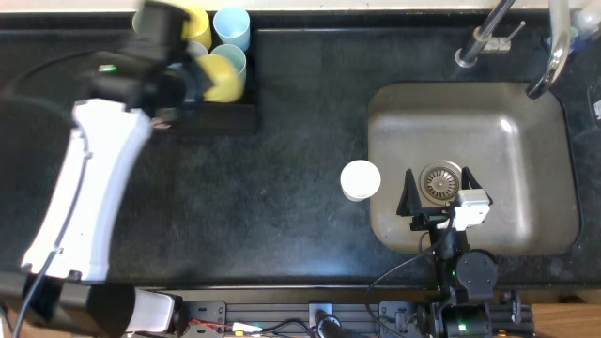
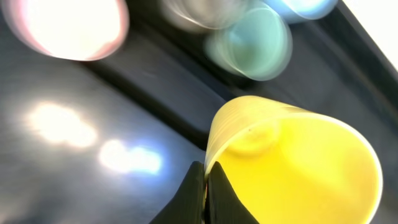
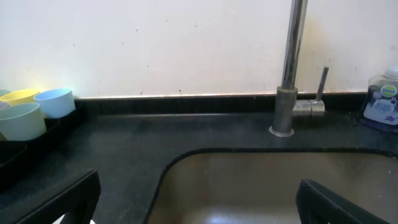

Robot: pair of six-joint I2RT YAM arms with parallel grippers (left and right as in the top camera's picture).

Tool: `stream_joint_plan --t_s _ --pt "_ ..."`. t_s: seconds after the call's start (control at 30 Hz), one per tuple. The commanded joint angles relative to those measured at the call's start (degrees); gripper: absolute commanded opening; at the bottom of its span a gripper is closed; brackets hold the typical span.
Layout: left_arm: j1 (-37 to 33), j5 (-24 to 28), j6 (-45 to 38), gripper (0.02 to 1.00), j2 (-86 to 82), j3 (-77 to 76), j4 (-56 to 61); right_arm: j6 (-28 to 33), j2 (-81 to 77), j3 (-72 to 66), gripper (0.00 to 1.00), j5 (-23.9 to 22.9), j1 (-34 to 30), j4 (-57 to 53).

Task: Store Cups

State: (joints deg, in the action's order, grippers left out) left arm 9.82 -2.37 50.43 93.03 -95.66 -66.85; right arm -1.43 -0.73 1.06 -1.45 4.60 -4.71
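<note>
Jaws, left gripper [image 2: 205,186]: clamped on the rim wall of the yellow cup [image 2: 292,168].
Jaws, right gripper [image 1: 437,188]: spread wide apart, holding nothing.
Yellow cup: held tilted at the near side of the black tray [image 1: 221,117]; I cannot tell whether it touches the tray.
Tray: at the counter's [image 1: 272,207] far left corner.
Cups in tray: teal cup [image 1: 237,58] just behind the held one, blue cup [image 1: 231,26] and second yellow cup [image 1: 195,23] at the back.
White cup [image 1: 361,179]: upright on the counter, just beside the sink's [image 1: 526,122] left rim.
Right gripper's place: low over the sink, at the drain [image 1: 441,178].
Tap [image 3: 291,68]: behind the sink.
</note>
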Motion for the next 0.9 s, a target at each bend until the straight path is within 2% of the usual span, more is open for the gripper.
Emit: stream_joint_plan --t_s 0.03,0.4,0.9 --pt "-4.76 0.13 4.09 0.036 1.95 1.36 -3.02 0.35 0.42 -0.79 0.998 0.37 -0.13 0.26" --pt "-6.62 -2.71 8.46 0.036 8.33 1.7 -3.3 0.35 0.42 -0.79 0.998 0.37 -0.13 0.26" --pt "-6.88 -6.34 10.14 0.038 12.31 1.7 -2.47 0.35 0.42 -0.79 0.998 0.37 -0.13 0.26"
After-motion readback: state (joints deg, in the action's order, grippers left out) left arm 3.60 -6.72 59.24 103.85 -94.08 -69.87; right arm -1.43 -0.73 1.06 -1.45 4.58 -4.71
